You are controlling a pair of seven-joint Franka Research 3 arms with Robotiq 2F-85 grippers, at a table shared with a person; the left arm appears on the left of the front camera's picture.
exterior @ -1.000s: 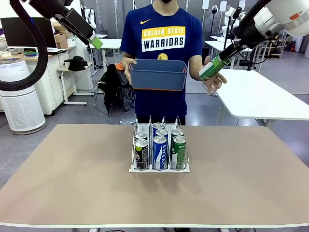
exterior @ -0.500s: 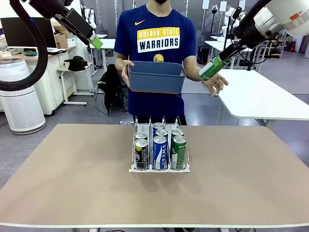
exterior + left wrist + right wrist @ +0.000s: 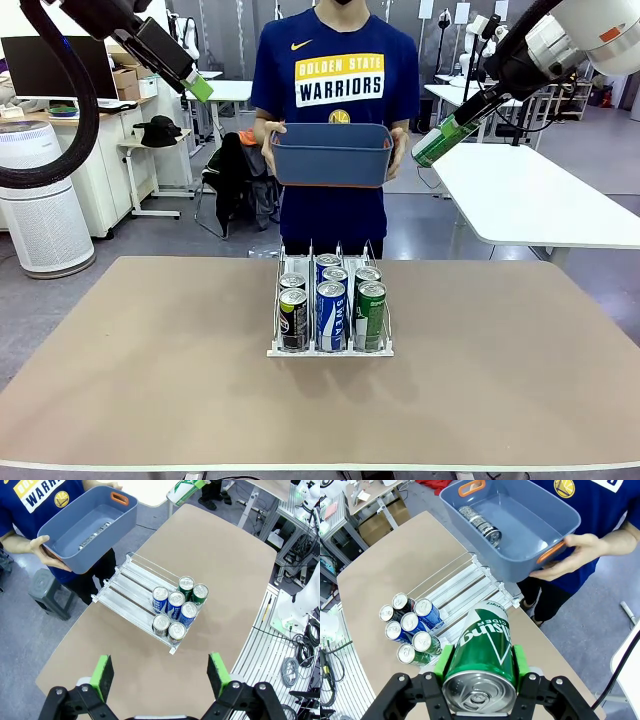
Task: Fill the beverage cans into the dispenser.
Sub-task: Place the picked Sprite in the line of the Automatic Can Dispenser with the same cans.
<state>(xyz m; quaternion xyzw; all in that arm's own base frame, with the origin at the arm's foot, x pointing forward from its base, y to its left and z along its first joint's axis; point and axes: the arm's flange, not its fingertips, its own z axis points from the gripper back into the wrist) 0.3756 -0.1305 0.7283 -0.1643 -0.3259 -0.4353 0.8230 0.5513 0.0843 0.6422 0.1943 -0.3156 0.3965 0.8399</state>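
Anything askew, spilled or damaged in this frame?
Nothing stands out. The seven cans stand upright in the dispenser, sorted by colour. One black can lies on its side in the tub the person holds; the right claw grips a green can, no dent visible.

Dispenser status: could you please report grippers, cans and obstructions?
Left gripper open. Right gripper shut on green can. Dispenser: seven cans. Person holds tub beyond it.
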